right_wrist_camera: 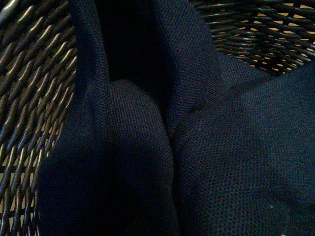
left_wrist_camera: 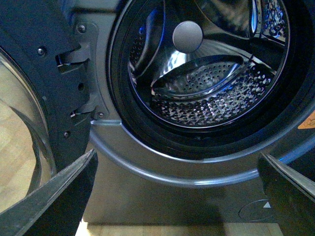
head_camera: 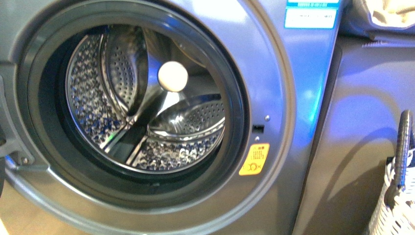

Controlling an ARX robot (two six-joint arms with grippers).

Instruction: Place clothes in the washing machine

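In the white woven basket (head_camera: 391, 215) lies the bunched navy knit garment (right_wrist_camera: 197, 162) (our right fingers unseen); a shallow pinch risks dropping it. Our left gripper (left_wrist_camera: 177, 154) gapes empty.

In the washing machine (head_camera: 274, 73) the drum (head_camera: 147, 98) sits behind the gasket (head_camera: 236, 112). The sticker (head_camera: 254, 159) lies at four o'clock of the porthole, and the open door (left_wrist_camera: 34, 98) hangs at its nine o'clock. The basket (head_camera: 387, 220) stands at the machine's three o'clock side, and the clothes (right_wrist_camera: 197, 162) lie inside it.
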